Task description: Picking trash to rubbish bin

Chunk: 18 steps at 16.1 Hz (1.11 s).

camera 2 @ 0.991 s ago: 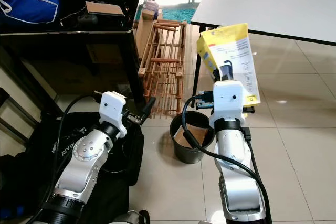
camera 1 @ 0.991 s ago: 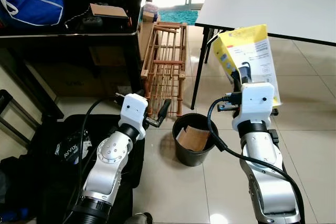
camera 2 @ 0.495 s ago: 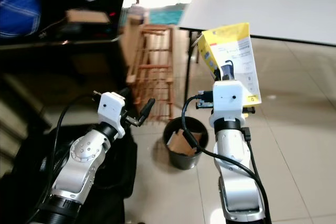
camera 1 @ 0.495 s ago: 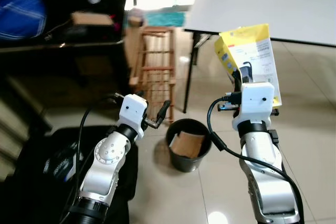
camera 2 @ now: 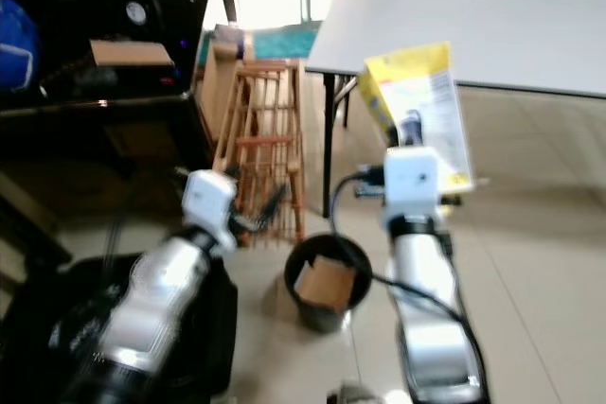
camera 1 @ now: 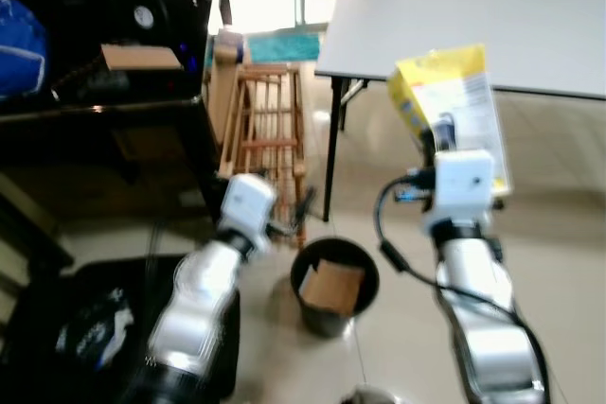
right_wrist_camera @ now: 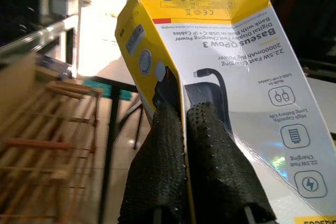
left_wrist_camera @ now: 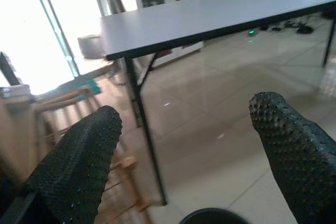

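The box (right_wrist_camera: pixel 226 72) is a yellow and white carton, a little crushed, its white face printed with "20000mAh" power bank text and small cable icons, its yellow side carrying round labels. The right end effector (right_wrist_camera: pixel 184 129) holds it upright in the air, with the two black fingers (right_wrist_camera: pixel 163 161) pinched nearly together on the carton's lower edge, one on each side of the wall. In the head views the box (camera 1: pixel 450 106) stands above the right wrist, in front of the near edge of the grey desk (camera 1: pixel 454 16).

Below and to the left of the right end effector, on the tiled floor (camera 1: pixel 559 262), stands a round black bin (camera 1: pixel 333 283). Inside it a flat brown piece of cardboard (camera 1: pixel 331 288) leans against the wall.

The left end effector (left_wrist_camera: pixel 189 145) is empty, its fingers spread wide apart; the bin's rim (left_wrist_camera: pixel 212 216) shows just below it. In the head views it (camera 1: pixel 298 210) hangs just up and left of the bin, in front of a wooden rack (camera 1: pixel 270 130). The head views are blurred.
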Tool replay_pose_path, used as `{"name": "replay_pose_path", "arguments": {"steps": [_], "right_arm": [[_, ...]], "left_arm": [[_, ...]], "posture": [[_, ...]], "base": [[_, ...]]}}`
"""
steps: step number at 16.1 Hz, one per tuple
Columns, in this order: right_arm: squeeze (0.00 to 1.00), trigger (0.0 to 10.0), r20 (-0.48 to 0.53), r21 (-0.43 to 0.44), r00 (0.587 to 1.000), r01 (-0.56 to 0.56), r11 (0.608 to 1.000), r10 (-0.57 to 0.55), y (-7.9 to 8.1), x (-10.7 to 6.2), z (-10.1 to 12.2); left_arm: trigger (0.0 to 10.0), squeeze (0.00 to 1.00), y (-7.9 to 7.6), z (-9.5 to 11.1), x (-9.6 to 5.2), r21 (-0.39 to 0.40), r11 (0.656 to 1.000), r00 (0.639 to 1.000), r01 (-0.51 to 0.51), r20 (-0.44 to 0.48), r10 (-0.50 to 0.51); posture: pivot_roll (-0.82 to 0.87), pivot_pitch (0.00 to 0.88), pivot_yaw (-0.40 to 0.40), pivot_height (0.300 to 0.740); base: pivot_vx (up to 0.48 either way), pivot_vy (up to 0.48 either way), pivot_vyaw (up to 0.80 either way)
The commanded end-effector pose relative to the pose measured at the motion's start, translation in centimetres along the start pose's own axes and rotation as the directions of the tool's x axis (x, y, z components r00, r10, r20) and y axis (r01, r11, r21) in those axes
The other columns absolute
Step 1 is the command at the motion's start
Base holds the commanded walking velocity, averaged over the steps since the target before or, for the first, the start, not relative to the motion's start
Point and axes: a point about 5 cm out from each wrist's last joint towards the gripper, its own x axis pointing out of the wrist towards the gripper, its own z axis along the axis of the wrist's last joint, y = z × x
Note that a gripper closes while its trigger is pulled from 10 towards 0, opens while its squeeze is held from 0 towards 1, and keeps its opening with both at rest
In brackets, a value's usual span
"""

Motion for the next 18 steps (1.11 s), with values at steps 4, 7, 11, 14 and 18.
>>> {"name": "replay_pose_path", "arguments": {"steps": [4, 7, 11, 14, 18], "right_arm": [[0.00, 10.0, 0.017, 0.003, 1.000, -0.009, 1.000, 0.009, 0.37, 0.02, 0.43], [0.00, 10.0, 0.017, 0.001, 1.000, -0.011, 1.000, 0.011, 0.40, 0.09, 0.39], [0.00, 10.0, 0.004, 0.007, 1.000, 0.000, 1.000, 0.000, 0.30, 0.13, 0.22], [0.00, 10.0, -0.002, 0.008, 1.000, 0.001, 1.000, -0.001, 0.29, 0.18, 0.15], [0.00, 10.0, 0.001, 0.009, 1.000, -0.002, 1.000, 0.002, 0.32, 0.22, 0.13]], "left_arm": [[10.0, 0.00, 0.88, 0.01, -0.43, 0.030, 0.999, 1.000, -0.014, -0.004, 0.014], [10.0, 0.00, 0.95, -0.03, -0.45, 0.029, 0.999, 1.000, -0.023, -0.009, 0.023], [10.0, 0.00, 1.09, 0.04, -0.36, 0.021, 0.999, 0.999, -0.035, -0.006, 0.035], [10.0, 0.00, 0.86, 0.00, -0.25, 0.014, 0.999, 1.000, -0.029, -0.005, 0.030], [10.0, 0.00, 0.82, 0.06, -0.18, 0.017, 0.999, 1.000, -0.028, -0.005, 0.029]], "posture": [[-0.07, 0.109, 0.034, 0.740], [-0.06, 0.104, 0.033, 0.740], [-0.06, 0.104, 0.037, 0.740], [-0.06, 0.104, 0.036, 0.740], [-0.06, 0.104, 0.036, 0.740]], "base": [[0.217, 0.000, 0.00], [0.000, 0.000, 0.00], [0.000, 0.000, 0.00], [0.000, 0.000, -0.77], [0.000, 0.000, -0.56]]}}
